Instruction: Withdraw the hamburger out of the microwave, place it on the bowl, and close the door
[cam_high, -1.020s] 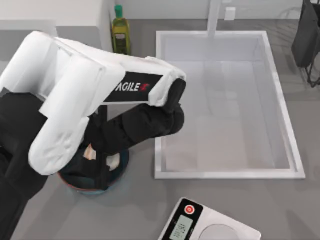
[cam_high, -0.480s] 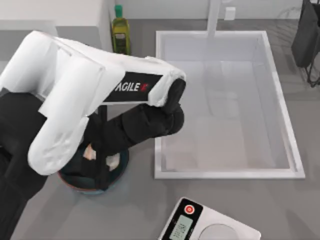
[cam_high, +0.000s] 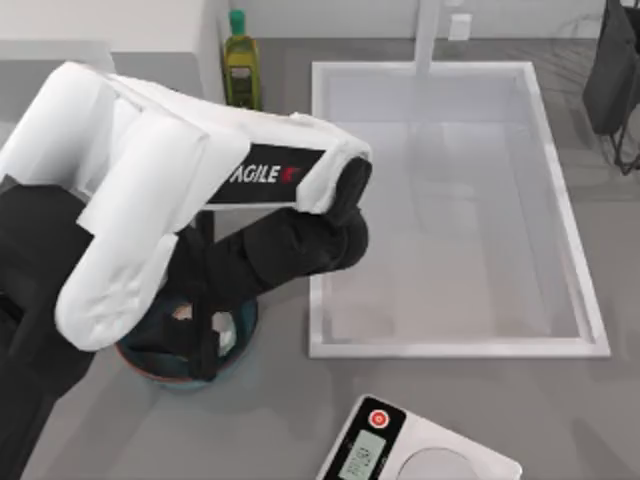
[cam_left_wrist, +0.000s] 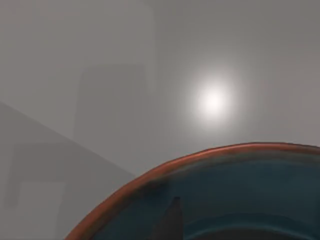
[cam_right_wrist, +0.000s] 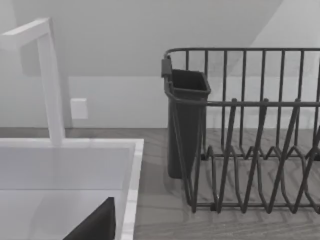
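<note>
The bowl (cam_high: 238, 340), blue-teal with a brownish rim, sits at the table's front left. Most of it lies under my left arm. My left gripper (cam_high: 205, 325) hangs over its inside. Pale bits of the hamburger (cam_high: 182, 312) peek out beside the gripper, over the bowl. The left wrist view has the bowl's rim (cam_left_wrist: 165, 167) close below, with a dark tip of the gripper (cam_left_wrist: 172, 220) above the teal inside. A corner of the white microwave (cam_high: 110, 25) shows at the back left; the door is hidden. My right gripper (cam_right_wrist: 95, 227) is parked by the sink.
A white sink (cam_high: 455, 348) with a faucet (cam_high: 428, 35) takes up the middle and right. An oil bottle (cam_high: 240, 65) stands at the back, a white scale (cam_high: 420, 450) lies at the front, and a dark dish rack (cam_right_wrist: 250, 150) stands at the far right.
The pale bits of the hamburger beside my left gripper have shrunk a little. The left arm has barely moved.
</note>
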